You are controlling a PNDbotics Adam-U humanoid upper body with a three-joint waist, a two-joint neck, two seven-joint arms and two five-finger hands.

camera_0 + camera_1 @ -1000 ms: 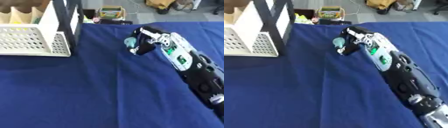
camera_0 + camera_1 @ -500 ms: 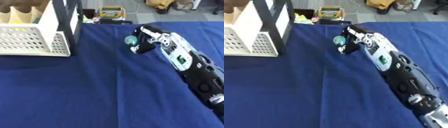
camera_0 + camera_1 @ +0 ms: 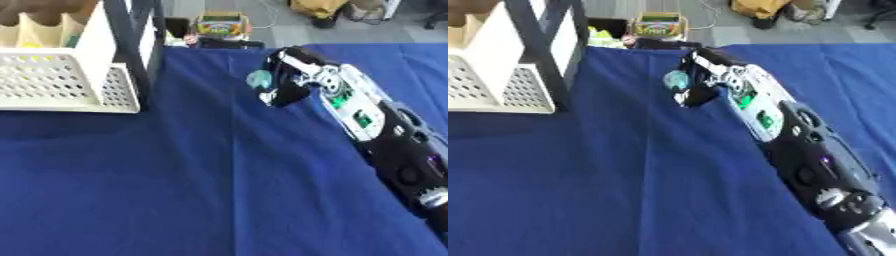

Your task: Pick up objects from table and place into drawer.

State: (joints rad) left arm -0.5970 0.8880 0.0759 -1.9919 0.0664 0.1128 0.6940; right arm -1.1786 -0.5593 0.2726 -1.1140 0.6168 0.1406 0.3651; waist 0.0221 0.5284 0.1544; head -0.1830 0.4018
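My right hand reaches from the lower right across the blue table, above its far middle. Its fingers are curled round a small pale teal round object, which shows at the hand's left side and is partly hidden by the fingers. The white perforated drawer stands pulled out at the far left, beside a dark upright frame post. The hand and object are well to the right of the drawer. My left hand is in no view.
The blue cloth covers the whole table. Behind the drawer stand tan dividers. Beyond the table's far edge a small colourful box and other clutter lie on the floor.
My right hand has lifted the teal object a little. The view has shifted slightly.
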